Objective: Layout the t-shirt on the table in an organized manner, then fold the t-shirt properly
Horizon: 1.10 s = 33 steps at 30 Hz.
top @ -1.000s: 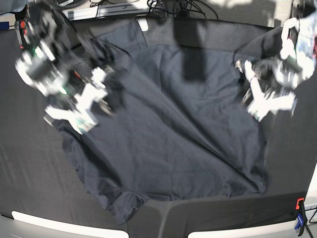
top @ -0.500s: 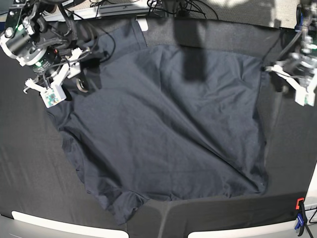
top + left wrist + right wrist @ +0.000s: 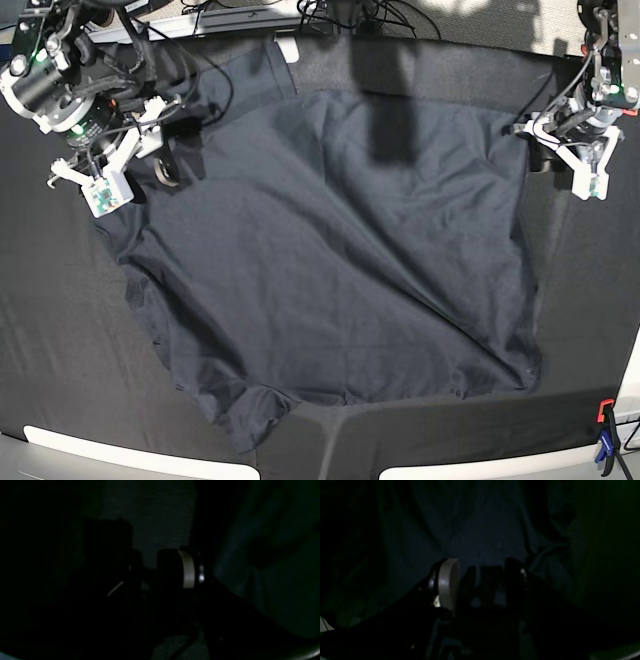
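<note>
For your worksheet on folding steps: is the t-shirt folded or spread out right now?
Spread out. The t-shirt lies in one open layer across the table, creased, with no fold made yet.

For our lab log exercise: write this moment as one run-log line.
stage: layout, unfolded | t-shirt: spread on table, creased | left hand: open, beside shirt edge, holding nothing | right hand: open, over shirt edge, holding nothing

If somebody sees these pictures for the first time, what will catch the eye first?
The big dark t-shirt spread over the middle of the black table, with one sleeve near the front edge. Then the two white end effectors: the right end effector at its far corner, the left end effector beside the opposite edge.
</note>
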{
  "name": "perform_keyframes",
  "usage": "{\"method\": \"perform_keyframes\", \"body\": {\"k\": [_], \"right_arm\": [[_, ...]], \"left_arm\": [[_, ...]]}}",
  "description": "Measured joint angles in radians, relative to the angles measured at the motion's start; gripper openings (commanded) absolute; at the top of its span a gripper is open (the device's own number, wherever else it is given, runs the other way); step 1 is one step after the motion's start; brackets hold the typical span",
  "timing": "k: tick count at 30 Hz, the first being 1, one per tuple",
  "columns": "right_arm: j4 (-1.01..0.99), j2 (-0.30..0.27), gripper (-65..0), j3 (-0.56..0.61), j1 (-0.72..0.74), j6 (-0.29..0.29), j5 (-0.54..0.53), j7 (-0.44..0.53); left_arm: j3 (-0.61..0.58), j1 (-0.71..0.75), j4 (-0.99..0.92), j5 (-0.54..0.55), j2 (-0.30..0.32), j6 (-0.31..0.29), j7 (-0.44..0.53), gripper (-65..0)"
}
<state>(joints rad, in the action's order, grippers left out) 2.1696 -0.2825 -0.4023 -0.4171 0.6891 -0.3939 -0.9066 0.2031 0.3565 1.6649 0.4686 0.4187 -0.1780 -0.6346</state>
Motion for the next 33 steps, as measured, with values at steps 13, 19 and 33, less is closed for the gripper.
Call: {"method": "perform_keyframes", "body": {"k": [13,19,33], "right_arm": [[0.000,0.000,-36.4,0.000,-0.001,0.000,0.000,0.000],[0.000,0.000,-36.4,0.000,-0.001,0.000,0.000,-0.002],[0.000,0.000,-36.4,0.000,0.000,0.000,0.000,-0.004]], "left_arm": [[0.000,-0.045,0.031,-0.001,0.000,-0.010,0.003,-45.0],[0.000,-0.036,0.035,-0.084,0.000,-0.011,-0.001,-45.0],[0.000,0.015,0.034,-0.108,-0.081,-0.010,0.009,-45.0]]}}
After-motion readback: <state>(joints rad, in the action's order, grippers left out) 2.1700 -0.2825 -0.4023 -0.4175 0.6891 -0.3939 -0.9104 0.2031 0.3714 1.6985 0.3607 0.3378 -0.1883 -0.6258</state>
